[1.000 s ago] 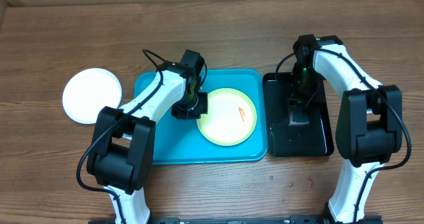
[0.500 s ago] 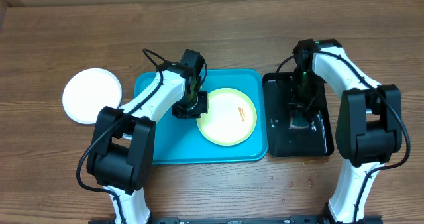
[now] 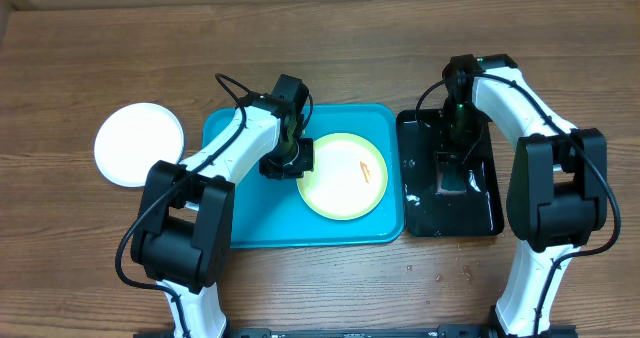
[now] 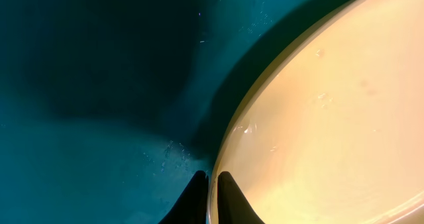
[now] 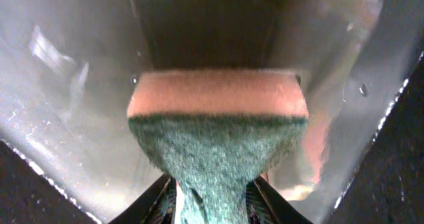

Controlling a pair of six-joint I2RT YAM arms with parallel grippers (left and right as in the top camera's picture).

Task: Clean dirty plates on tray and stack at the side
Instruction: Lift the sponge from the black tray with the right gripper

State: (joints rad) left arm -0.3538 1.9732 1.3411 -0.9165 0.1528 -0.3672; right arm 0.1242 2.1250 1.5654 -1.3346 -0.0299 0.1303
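Pinched shut, the left tool [image 3: 286,164] grips the rim of the pale yellow-green plate [image 3: 343,190] on the side facing the white plate. In its wrist view the two dark fingertips [image 4: 230,196] sit either side of that thin edge, almost meeting. The right tool [image 3: 449,174] is clamped on a sponge [image 5: 215,118], squeezing the green scouring layer into a narrow waist, with the pinkish foam layer beyond it.

Everything stands on a wooden worktop [image 3: 320,38]. The blue tray [image 3: 250,223] lies at its middle, in front of the left arm. A glossy black tray [image 3: 470,216] lies just beside it on the right, its long side nearly touching the blue tray's short side. The right tool hangs over the black tray with the sponge low inside it. That tray's surface shines and carries a few droplets.

The pale yellow-green plate lies flat in the right half of the blue tray. The white plate [image 3: 139,144] rests on the bare wood, just to the left of the blue tray. A small orange smear [image 3: 367,171] marks the yellow-green plate near its right side.
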